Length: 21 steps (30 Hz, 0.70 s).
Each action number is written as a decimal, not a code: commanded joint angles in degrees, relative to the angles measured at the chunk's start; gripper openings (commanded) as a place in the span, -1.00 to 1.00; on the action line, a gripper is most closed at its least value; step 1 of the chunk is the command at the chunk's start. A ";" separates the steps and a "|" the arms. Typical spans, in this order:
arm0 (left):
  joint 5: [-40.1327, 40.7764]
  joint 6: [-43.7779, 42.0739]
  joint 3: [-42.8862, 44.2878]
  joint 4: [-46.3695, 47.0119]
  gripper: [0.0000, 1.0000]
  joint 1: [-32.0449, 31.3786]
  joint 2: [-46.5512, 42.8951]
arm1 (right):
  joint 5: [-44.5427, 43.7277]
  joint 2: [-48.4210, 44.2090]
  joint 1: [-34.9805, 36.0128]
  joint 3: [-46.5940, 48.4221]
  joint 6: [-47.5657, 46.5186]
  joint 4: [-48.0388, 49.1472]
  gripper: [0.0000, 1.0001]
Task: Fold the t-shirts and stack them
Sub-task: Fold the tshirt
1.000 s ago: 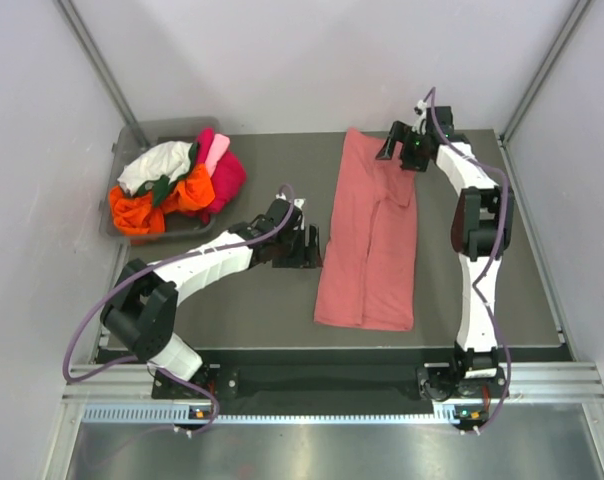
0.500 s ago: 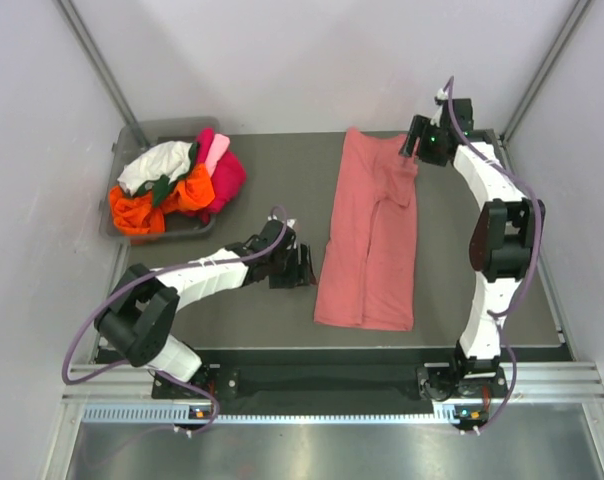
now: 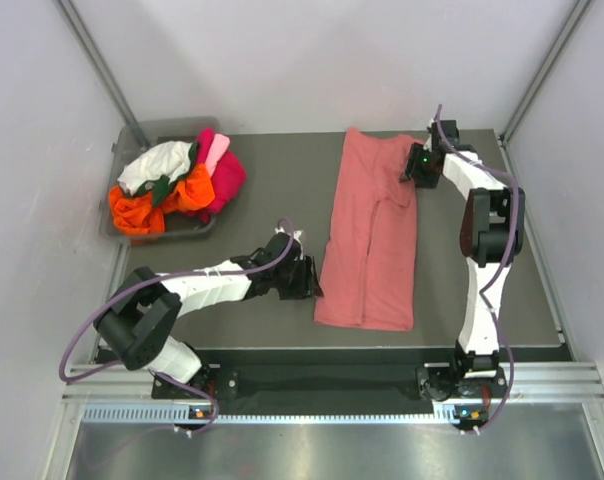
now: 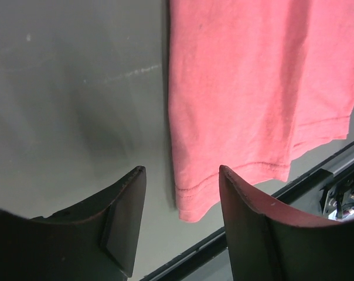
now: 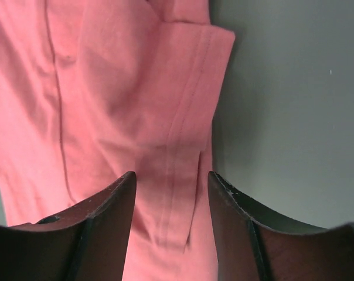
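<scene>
A dusty salmon-pink t-shirt (image 3: 370, 238) lies folded into a long strip on the dark table, running from the far edge toward the front. My left gripper (image 3: 308, 280) is open and empty, low by the strip's near-left corner; that hemmed corner (image 4: 194, 202) shows between its fingers. My right gripper (image 3: 414, 172) is open and empty, over the folded sleeve (image 5: 183, 170) at the strip's far right. The other t-shirts (image 3: 177, 182), orange, magenta, light pink, white and dark green, are heaped in a bin at far left.
The grey bin (image 3: 132, 135) stands at the table's far-left corner. The table's front edge and a metal rail (image 4: 317, 175) run just beyond the shirt's near hem. White walls and slanted frame posts (image 3: 97, 60) close the sides.
My left gripper slid toward the front, along the shirt's left edge to its near-left corner. My right gripper lifted a little to the right, then came back down over the sleeve.
</scene>
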<state>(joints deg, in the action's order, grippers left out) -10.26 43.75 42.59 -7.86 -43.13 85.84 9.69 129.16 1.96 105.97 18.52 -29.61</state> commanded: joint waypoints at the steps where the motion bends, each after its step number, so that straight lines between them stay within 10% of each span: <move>1: -0.46 2.04 -2.24 3.29 0.12 -0.37 -2.26 | -1.69 2.05 -0.37 5.03 1.07 0.69 0.04; 11: 0.15 4.33 -5.50 5.57 -0.24 -2.91 -2.70 | -5.90 5.75 -0.99 7.15 4.15 -0.45 -0.88; 21: 0.68 5.30 -5.41 5.40 -0.32 -4.15 -2.52 | -8.02 -0.22 -1.17 -2.43 4.59 2.63 -0.91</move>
<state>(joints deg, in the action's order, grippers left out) -10.04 47.64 37.21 -4.62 -46.98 84.88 4.51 132.35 1.32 105.93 22.98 -25.76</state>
